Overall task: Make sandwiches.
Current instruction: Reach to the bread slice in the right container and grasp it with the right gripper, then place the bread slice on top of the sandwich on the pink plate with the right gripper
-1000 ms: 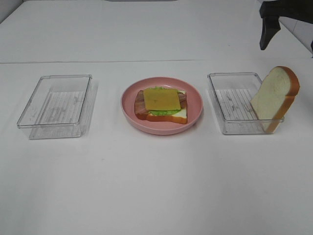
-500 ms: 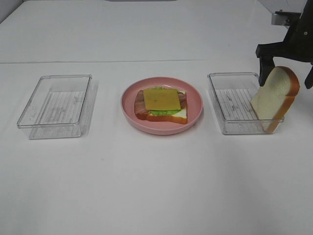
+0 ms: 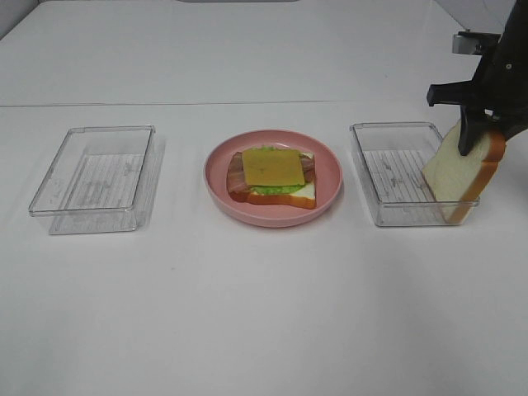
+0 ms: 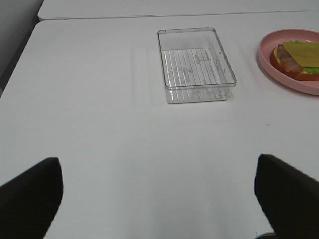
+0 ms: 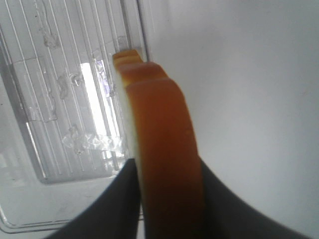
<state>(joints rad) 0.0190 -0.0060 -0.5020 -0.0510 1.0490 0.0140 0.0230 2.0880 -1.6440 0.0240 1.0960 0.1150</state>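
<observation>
On the round pink plate (image 3: 219,186) lies the open sandwich (image 3: 272,175): a bread slice under lettuce, bacon and a yellow cheese slice on top. It also shows at the edge of the left wrist view as the sandwich (image 4: 299,57). A second bread slice (image 3: 452,177) stands tilted on edge against the far right wall of the right clear tray (image 3: 392,173). My right gripper (image 3: 477,142) is down over its top crust. In the right wrist view the gripper (image 5: 167,191) has its dark fingers pressed on both sides of the bread slice (image 5: 164,134). My left gripper (image 4: 159,199) stands open above bare table.
An empty clear tray (image 3: 91,177) sits left of the plate, seen also as the tray (image 4: 199,95) in the left wrist view. The right tray (image 5: 60,99) holds nothing but the leaning slice. White table lies all around.
My right gripper has come down from the far right onto the top of the leaning bread slice and its fingers have shut on it. The left arm has not moved.
</observation>
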